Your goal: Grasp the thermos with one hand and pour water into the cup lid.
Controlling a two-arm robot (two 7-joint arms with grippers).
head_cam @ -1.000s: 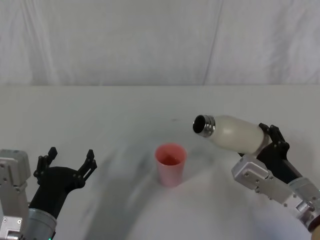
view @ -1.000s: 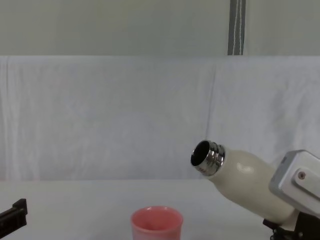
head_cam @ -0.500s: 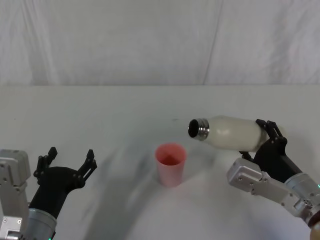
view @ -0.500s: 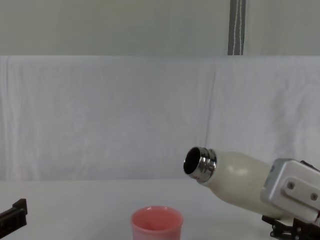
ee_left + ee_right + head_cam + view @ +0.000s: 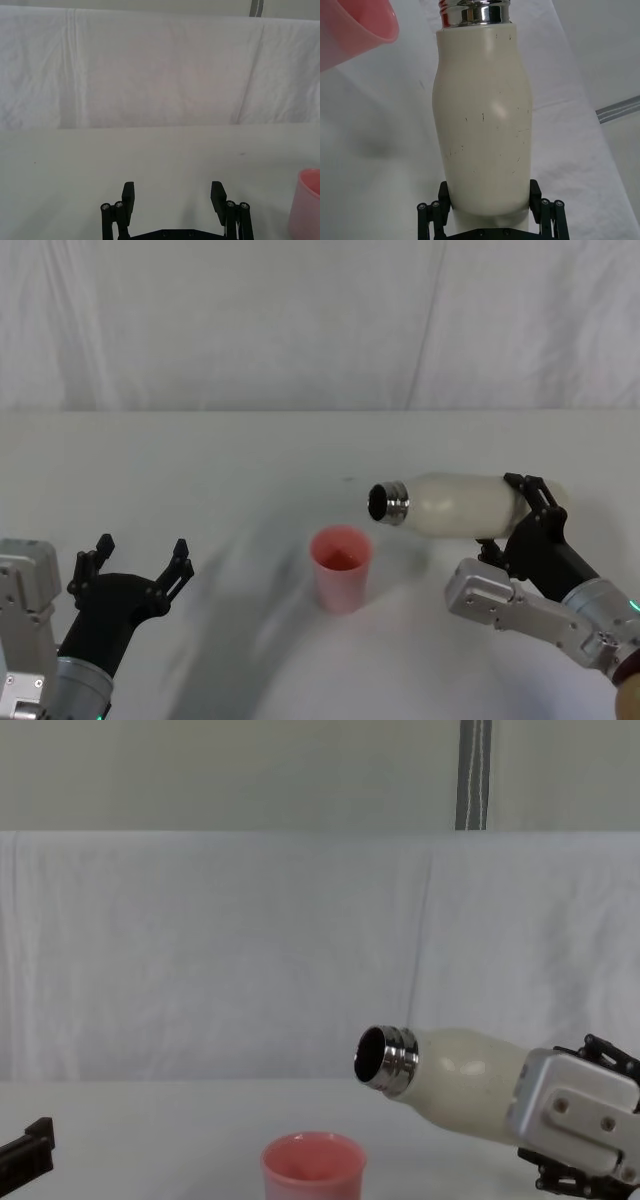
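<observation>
While the right pincer clamps the base end of the thermos, the bottle lies nearly horizontal in the air, w/ its steel neck pointing toward the robot's left and tipped slightly up. Right wrist view: black fingers pressed on both sides of the cream body, near the bottom end, so the pincer is closed around it. Chest view: thermos held above the surface, open dark mouth facing left, a bit higher than the rest of the body; right pincer housing at lower right.

Cup lid stands upright on the white surface, rim up, about mid-view from the head cam. Thermos mouth is above and just to the right of the cup's rim, not touching it. Can't tell if any water is running out; no stream visible. Chest view shows the cup lid at the bottom edge, below and left of the neck. Its pink edge also shows in the right wrist view, beside the steel neck.

Left pincer sits low at the left, well apart from the cup, fingers spread wide, holding nothing. Left wrist view: both fingers apart over bare surface, cup lid's edge at the side.
</observation>
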